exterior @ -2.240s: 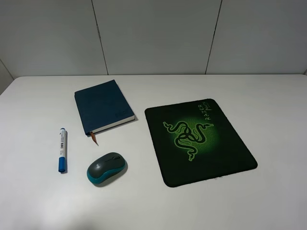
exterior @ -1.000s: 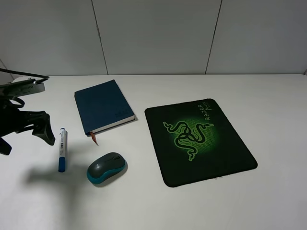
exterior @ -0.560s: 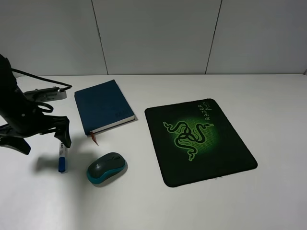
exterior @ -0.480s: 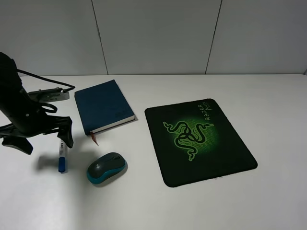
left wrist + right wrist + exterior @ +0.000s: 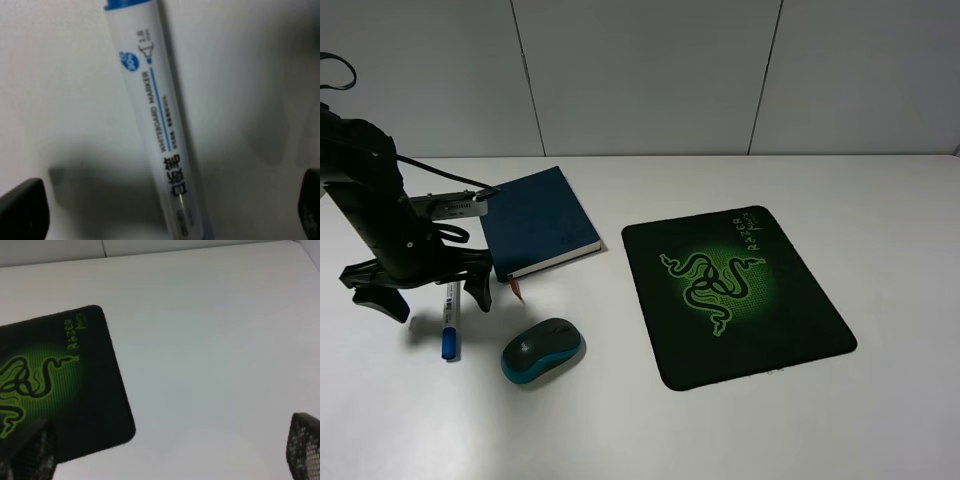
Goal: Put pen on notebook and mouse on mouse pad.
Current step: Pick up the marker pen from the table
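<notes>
Since the earlier frames the left arm (image 5: 370, 190) had swung in from the table's left edge and come down over the pen, while everything else had stayed where it was. On the white table (image 5: 880, 200), backed by grey wall panels (image 5: 640, 70), the mouse pad (image 5: 790, 300) lay right of centre, black with a green snake emblem and green lettering along its far right edge. The notebook (image 5: 535, 215), dark blue with white page edges, lay closed to the left of the pad and apart from it. In the high view its left edge was just overlapped by the arm's wrist bracket (image 5: 455, 208), and its reddish ribbon (image 5: 516, 290) trailed off the near corner. The mouse (image 5: 542, 350), dark grey on top with teal sides, sat in front of the notebook, near the pen but clear of it. The black arm bent down from the upper left, and the left gripper (image 5: 438, 302) pointed at the table with its fingers spread wide, one on each side of the pen. In the left wrist view the dark fingertips (image 5: 22, 210) showed at opposite edges, with bare table between them and the barrel. The right gripper (image 5: 165, 450), seen only in its own wrist view, hung above the table by the pad's corner, its jaws wide apart around nothing. The pen (image 5: 449, 322) lay flat to the left of the mouse. Its blue cap pointed toward the near edge, and its white barrel read "WHITEBOARD MARKER" beside a thin blue line.
</notes>
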